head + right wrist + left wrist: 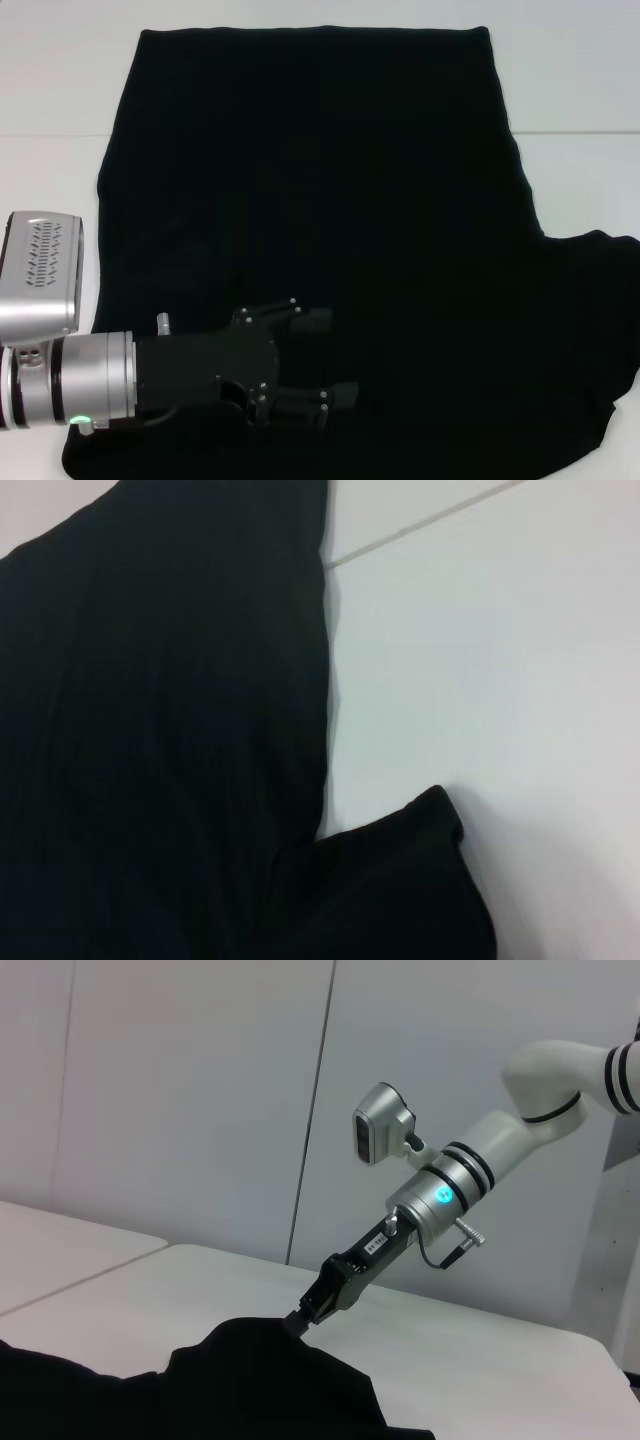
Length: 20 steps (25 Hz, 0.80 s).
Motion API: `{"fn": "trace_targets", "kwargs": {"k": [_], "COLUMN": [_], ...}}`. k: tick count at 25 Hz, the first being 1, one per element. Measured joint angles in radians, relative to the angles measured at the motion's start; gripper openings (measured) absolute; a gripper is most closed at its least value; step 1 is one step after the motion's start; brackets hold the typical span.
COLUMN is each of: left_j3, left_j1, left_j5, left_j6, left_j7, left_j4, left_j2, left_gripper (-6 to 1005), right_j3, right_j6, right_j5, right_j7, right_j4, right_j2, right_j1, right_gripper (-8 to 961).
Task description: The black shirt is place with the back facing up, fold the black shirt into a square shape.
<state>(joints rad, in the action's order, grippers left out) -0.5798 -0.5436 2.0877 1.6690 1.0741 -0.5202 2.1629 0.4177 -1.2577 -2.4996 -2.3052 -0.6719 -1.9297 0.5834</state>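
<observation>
The black shirt (330, 180) lies spread on the white table, plain side up, with no lettering showing. My left gripper (328, 358) sits low over the shirt's near-left part. Its fingers are open and point toward the middle of the cloth. The right arm is outside the head view. In the left wrist view my right gripper (300, 1322) reaches down to a raised peak of the shirt (250, 1380) and looks shut on the fabric there. The right wrist view shows the shirt's side edge and a sleeve (400, 880).
The white table (580, 90) shows bare on both sides of the shirt, with a seam line running across it (570, 133). A pale wall (180, 1090) stands behind the table.
</observation>
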Motion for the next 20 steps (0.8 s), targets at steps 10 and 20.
{"fn": "trace_targets", "kwargs": {"k": [10,20], "left_j3": [0.0,0.0], "left_j1": [-0.001,-0.007], "left_j5": [0.0,-0.004], "left_j6": [0.012,0.012], "left_j7": [0.02,0.021], "left_j4": [0.001,0.005], "left_j2": [0.0,0.0], "left_gripper": [919,920], "right_j3": [-0.001,0.006], "right_j6": [0.083,0.11], "right_j5": [0.006,0.041], "right_j7": [0.051,0.077], "right_j4": [0.017,0.035], "right_j2": [-0.012,-0.016], "right_j1": [0.011,0.032], "right_gripper": [24,24]}}
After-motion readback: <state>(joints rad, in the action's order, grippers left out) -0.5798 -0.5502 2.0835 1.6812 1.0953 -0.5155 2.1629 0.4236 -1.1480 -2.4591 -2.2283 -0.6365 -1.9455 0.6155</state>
